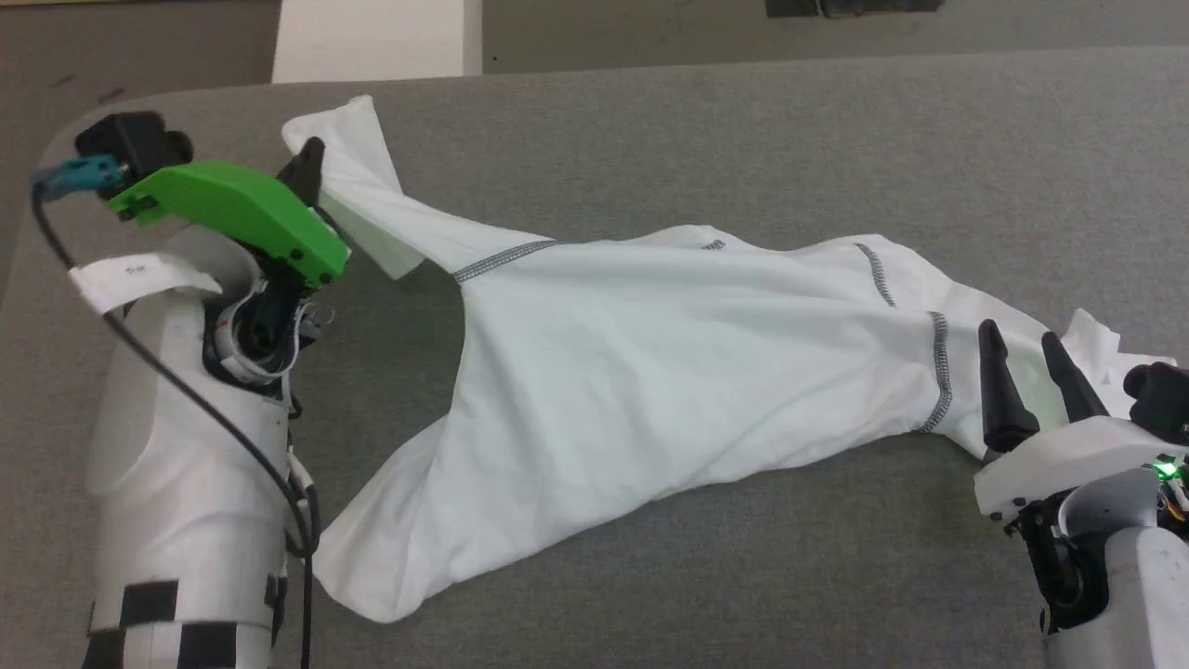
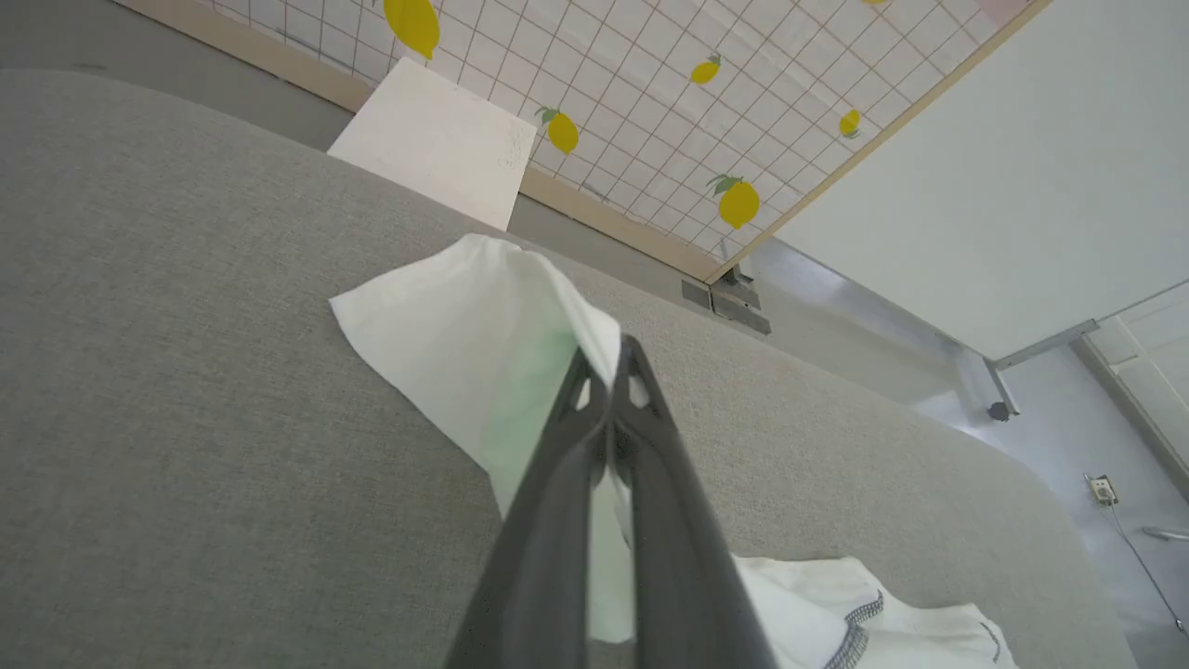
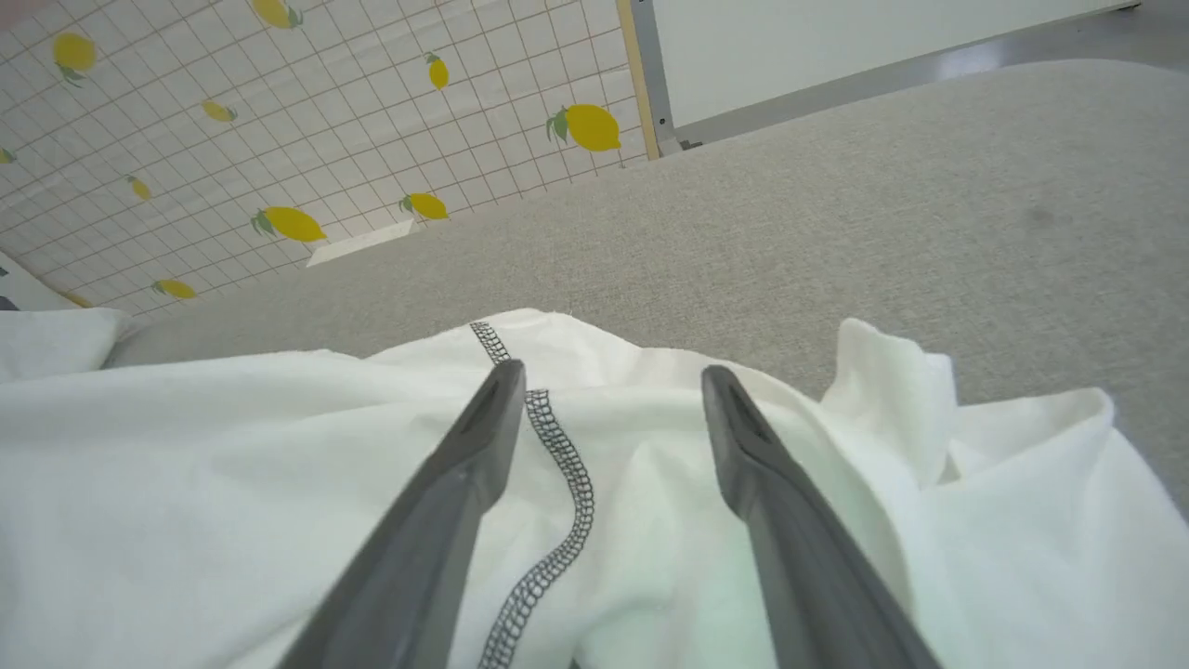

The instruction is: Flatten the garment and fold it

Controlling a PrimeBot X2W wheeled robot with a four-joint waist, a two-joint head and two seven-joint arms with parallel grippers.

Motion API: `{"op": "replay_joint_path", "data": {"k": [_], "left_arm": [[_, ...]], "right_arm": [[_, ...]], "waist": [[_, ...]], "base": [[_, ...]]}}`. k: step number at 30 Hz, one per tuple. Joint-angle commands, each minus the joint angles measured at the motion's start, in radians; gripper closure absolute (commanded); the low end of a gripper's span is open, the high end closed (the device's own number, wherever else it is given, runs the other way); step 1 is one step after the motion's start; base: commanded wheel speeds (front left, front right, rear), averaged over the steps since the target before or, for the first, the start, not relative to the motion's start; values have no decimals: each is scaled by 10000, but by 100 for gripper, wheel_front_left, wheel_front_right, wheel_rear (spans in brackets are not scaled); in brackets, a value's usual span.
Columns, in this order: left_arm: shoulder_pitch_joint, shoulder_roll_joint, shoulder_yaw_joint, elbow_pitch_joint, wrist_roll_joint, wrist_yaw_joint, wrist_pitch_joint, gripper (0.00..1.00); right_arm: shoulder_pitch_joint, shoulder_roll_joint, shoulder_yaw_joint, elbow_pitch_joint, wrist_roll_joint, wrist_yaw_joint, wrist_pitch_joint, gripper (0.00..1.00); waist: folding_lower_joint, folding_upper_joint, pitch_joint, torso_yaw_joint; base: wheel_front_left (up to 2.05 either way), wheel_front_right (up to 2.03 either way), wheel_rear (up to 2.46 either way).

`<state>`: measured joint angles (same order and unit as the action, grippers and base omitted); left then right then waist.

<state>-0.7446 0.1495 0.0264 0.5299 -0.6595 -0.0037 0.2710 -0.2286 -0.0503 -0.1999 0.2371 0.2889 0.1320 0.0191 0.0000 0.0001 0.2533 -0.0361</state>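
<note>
Our left gripper point(image 2: 618, 358) lay closest, its two long dark fingers pressed together with a fold of the white thin-fabric short-sleeved T-shirt point(image 1: 669, 353) pinched between them. The cloth fanned out just past the tips and hung in the air above the grey cloth-covered table point(image 1: 743, 121). Well beyond those tips, past the table's edge, stood a rigid white box point(image 1: 376, 37), which had no part in this.

From that pinch the shirt ran in a twisted, bunched band toward our right gripper point(image 1: 1019, 336), whose fingers stood wide apart with nothing held. Beneath and between them lay the other shoulder, with a dark grey zigzag-stitched seam point(image 3: 557, 437) running up the gap close beside one finger. A loose crumpled sleeve point(image 3: 1022, 483) sat just to their outer side. We could not tell whether the right fingertips touched the cloth.

We took the step in hand to be flattening, with folding not yet begun. To do it well, we judged, the right gripper should shift onto that loose sleeve rather than the seam. It should come down until both tips bracket one ridge of fabric, then close firmly. Both grippers should then draw apart low over the table, evenly, so the twist near the left pinch unwinds and the body spreads. Thin cloth could slip, so a deep bite seemed wise.
</note>
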Motion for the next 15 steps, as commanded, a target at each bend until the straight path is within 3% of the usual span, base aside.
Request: {"op": "replay_joint_path", "data": {"k": [1,6,11,15], "left_arm": [[483,129,175,-337,-141,-100,-182,100],[2410,45,583,-2117,-281,167,-585,100],[5335,-359,1078,-3526,-466,977,-587,100],[7168,-684,1086,-3792,-693,1433,-403,100]], "right_arm": [[135,1,-19,30,-86,-13,25,0],[390,1,36,100,-86,-13,134,0],[577,1,212,171,13,-13,226,0],[693,1,312,220,63,-13,286,0]], "waist": [[0,-1,-705,794],[0,-1,-1211,1430],[0,-1,-1619,1839],[0,-1,-1847,2005]], "base": [[0,0,0],[0,0,0],[0,0,0],[0,0,0]]}}
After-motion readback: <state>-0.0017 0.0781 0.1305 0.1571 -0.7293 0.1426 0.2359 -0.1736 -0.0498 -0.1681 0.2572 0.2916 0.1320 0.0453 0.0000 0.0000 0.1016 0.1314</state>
